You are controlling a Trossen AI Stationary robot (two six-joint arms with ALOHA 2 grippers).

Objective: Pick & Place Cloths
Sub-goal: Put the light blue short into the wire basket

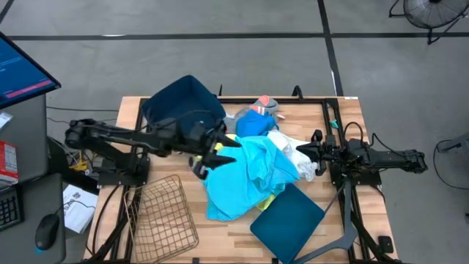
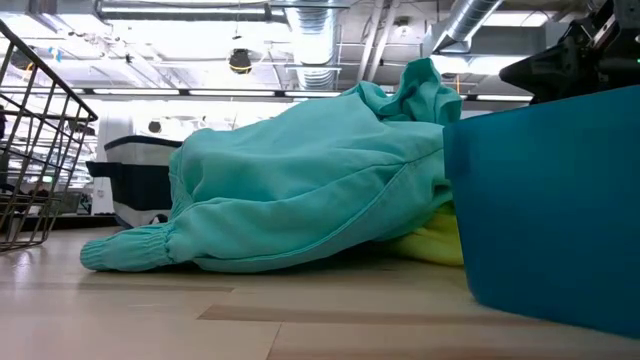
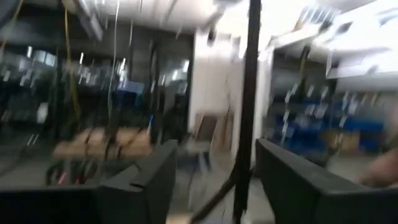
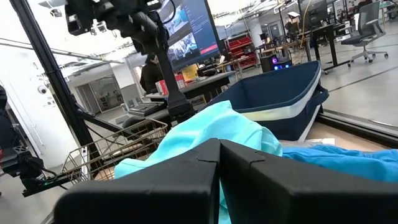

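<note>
the turquoise garment is heaped at the middle of the tabletop, with one part trailing toward the front edge. a yellow cloth is seen under its right side, and white cloths are bunched against its right flank. an orange-banded sock lies near the back edge, just behind the heap.

a dark blue bin stands tilted at the back left, close to the heap. a second bin lies near the front edge, right of centre, touching the garment's lower right fringe. a wire basket sits at the front left, partly past the tabletop's edge; a strip of bare wood is left between it and the garment.

the left end effector is held over the garment's left edge, beside the back-left bin; in the left wrist view its fingers are spread, with nothing between them. the right end effector is placed at the heap's right side, over the white cloths; in the right wrist view its fingers are pressed together, and whether cloth is pinched cannot be told.

open wood is seen mainly along the front edge between basket and second bin, and along the right edge beneath the right arm. the back right corner is taken by a black frame.
</note>
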